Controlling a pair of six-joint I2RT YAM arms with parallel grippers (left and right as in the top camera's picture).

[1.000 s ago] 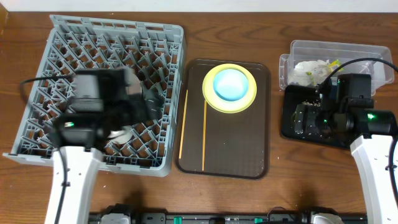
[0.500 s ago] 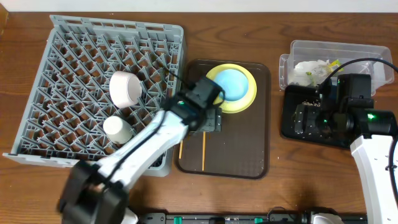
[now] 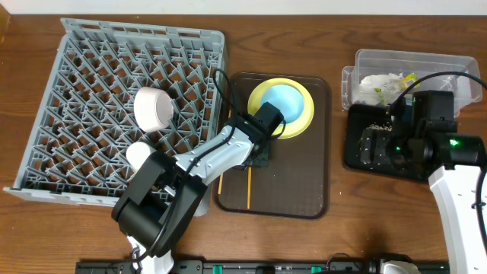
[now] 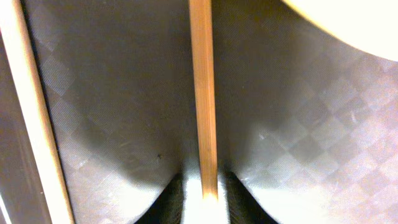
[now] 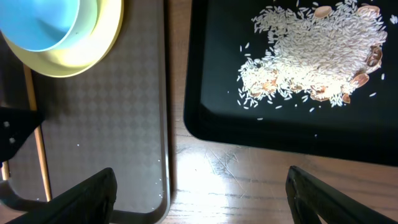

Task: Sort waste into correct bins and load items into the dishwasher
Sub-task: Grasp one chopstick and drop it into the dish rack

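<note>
Lying lengthwise on the left part of the large brown serving tray [image 3: 297, 183], one thin wooden chopstick [image 4: 203, 93] passes between the jaws of the left gripper [image 4: 204, 200]. They are narrow and close on either side; whether they press it, I cannot tell. A second chopstick [image 4: 34, 124] lies just left. Farther right, the right gripper [image 5: 202, 193] hangs wide apart by the shallow glossy black tray [image 5: 280, 134].

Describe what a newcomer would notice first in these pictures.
The big grey dish rack dominates the left side, holding a white-pinkish bowl and a small white cup. The left gripper straddles a wooden chopstick on the brown serving tray, beside the light blue bowl on its yellow plate. White rice grains lie heaped in the black tray at right.
</note>
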